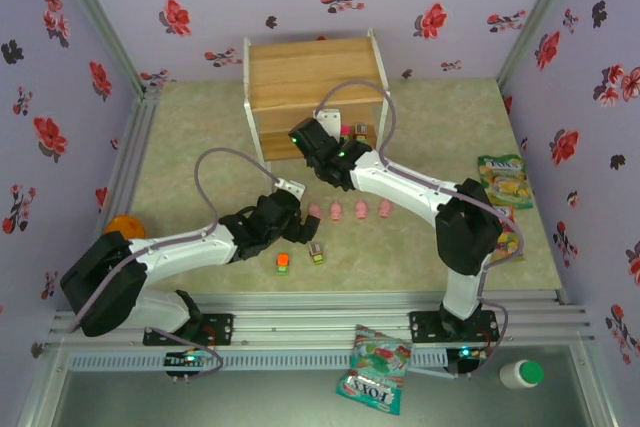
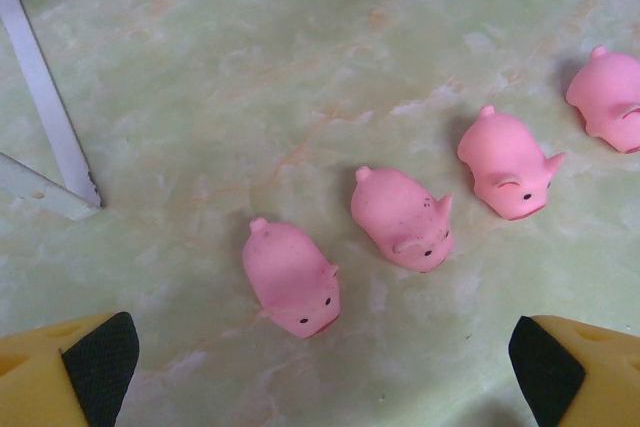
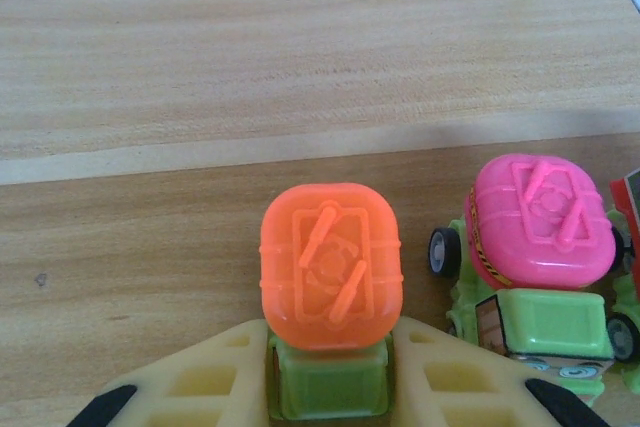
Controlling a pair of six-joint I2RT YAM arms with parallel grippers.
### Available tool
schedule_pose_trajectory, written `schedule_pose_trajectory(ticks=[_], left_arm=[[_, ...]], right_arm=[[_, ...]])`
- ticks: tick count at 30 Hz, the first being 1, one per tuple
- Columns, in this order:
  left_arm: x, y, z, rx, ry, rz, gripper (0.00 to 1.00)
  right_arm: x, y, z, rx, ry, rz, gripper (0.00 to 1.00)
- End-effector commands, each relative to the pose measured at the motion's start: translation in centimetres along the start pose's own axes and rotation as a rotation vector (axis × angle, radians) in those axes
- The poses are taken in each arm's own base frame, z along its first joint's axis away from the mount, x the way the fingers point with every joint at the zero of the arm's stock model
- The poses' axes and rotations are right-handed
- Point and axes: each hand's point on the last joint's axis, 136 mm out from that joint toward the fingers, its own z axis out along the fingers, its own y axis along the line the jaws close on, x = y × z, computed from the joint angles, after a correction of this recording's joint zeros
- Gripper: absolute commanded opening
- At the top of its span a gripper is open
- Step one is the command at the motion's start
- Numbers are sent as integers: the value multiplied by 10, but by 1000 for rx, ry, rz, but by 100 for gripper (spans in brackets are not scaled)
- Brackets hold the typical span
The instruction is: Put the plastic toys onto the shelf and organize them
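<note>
The shelf (image 1: 310,72) stands at the back of the mat. My right gripper (image 3: 330,387) is shut on the green base of an orange-topped toy (image 3: 330,265), which rests on the lower shelf board (image 3: 150,257). A pink-topped green truck (image 3: 540,232) sits just right of it. In the top view the right gripper (image 1: 306,137) reaches into the lower tier. Several pink pigs (image 1: 348,211) lie in a row on the mat. My left gripper (image 2: 325,377) hovers open above the nearest pig (image 2: 292,277), with more pigs (image 2: 402,219) to its right. Two blocky toys (image 1: 283,263) (image 1: 317,253) lie nearer the arm bases.
A white shelf leg (image 2: 45,117) stands left of the pigs. Snack bags lie at the right (image 1: 503,182) and on the front rail (image 1: 375,367). An orange ball (image 1: 125,227) sits at the left wall and a green-capped white bottle (image 1: 522,375) at front right.
</note>
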Motion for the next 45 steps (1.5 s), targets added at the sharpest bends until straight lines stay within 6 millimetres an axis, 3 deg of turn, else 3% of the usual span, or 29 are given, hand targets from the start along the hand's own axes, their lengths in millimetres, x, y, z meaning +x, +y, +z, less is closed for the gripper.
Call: schedule_pose_trajectory(ticks=[1, 28, 45], left_arm=[[-13, 0, -6, 6, -22, -18, 100], [-13, -1, -6, 8, -22, -18, 100], [-15, -1, -7, 9, -26, -18, 100]], right_arm=[[-9, -6, 3, 35, -24, -12, 29], [-4, -15, 5, 54, -16, -20, 35], [-12, -12, -12, 4, -47, 0, 38]])
